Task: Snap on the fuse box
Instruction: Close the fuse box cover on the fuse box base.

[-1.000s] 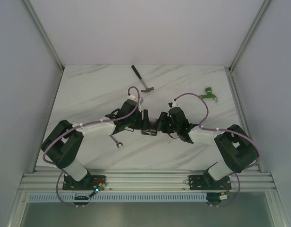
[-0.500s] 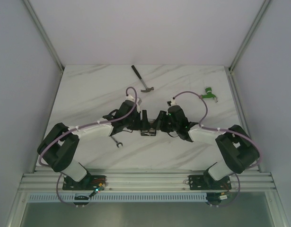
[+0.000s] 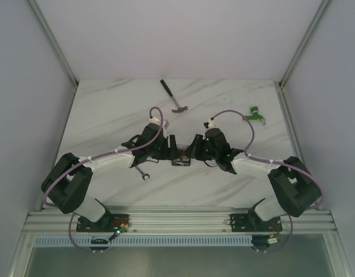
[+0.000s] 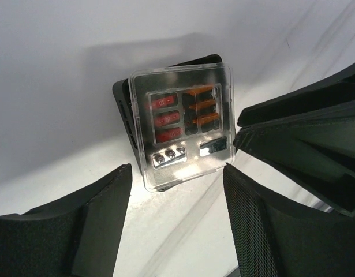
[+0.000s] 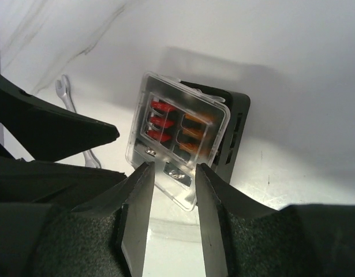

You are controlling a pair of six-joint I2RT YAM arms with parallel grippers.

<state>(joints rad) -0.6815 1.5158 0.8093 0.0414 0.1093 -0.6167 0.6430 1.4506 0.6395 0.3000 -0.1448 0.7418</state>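
Fuse box, central on the table, clear lid askew on its black base, between your left gripper, spread wide and empty, and your right gripper, half-narrowed on nothing: square the lid first, then press straight down.

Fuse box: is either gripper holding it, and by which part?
Left gripper holds nothing: open, fingers clear of the fuse box. Right gripper has its tips at the near edge of the clear cover; a grip cannot be told.
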